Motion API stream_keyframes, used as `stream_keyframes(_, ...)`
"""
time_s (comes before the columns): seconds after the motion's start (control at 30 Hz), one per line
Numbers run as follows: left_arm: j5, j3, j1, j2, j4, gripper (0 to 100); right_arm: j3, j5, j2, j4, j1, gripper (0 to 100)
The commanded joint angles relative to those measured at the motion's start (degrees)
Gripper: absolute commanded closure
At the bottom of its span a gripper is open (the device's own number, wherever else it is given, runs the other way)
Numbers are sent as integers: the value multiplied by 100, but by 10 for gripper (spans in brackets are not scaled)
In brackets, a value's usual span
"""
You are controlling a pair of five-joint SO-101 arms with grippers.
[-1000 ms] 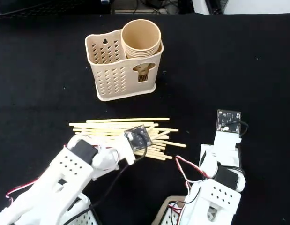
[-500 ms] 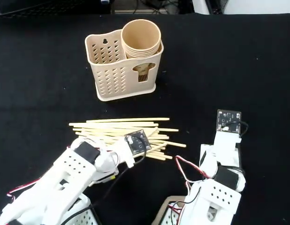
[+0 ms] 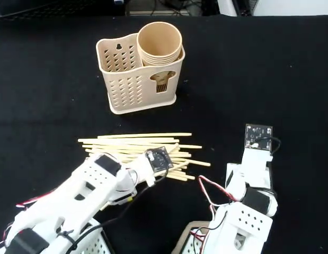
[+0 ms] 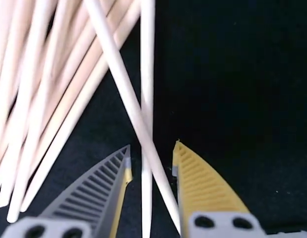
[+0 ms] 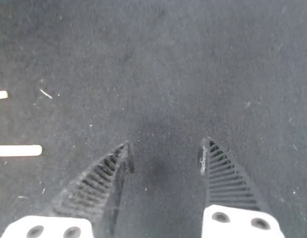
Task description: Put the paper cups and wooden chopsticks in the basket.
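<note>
Several wooden chopsticks (image 3: 137,148) lie in a loose pile on the black cloth, in front of the beige basket (image 3: 133,84). Paper cups (image 3: 159,41) stand stacked in the basket's right compartment. The left compartment holds nothing I can see. My left arm's wrist (image 3: 157,161) hangs over the pile. My left gripper (image 4: 152,151) is open, its grey and yellow fingers (image 4: 200,181) straddling two crossed chopsticks (image 4: 143,129). My right gripper (image 5: 165,146) is open above bare cloth, right of the pile, holding nothing.
Black cloth (image 3: 269,74) covers the whole table. Two chopstick ends (image 5: 17,150) show beside my right gripper. The right arm (image 3: 256,159) stands near the front edge, a hand's width from the pile's tips.
The left arm has lowered over the chopstick pile. The right arm, basket and cups have not moved.
</note>
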Motion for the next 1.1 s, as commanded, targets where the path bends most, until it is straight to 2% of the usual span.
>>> stream_keyframes(0.0,18,-259,4,35,-26,970,-13,26,-66,-114,35,776)
stream_keyframes(0.27,18,-400,31,35,396,970,-13,26,-66,-114,35,776)
stream_keyframes(0.53,-9,-532,40,88,448,963,-13,26,-66,-114,35,776)
stream_keyframes(0.73,-9,-400,40,35,457,856,-13,26,-66,-114,35,776)
stream_keyframes(0.9,-9,-505,48,35,475,852,-13,26,-66,-114,35,776)
stream_keyframes(1.07,-9,-910,48,35,949,852,-13,26,-66,-114,35,776)
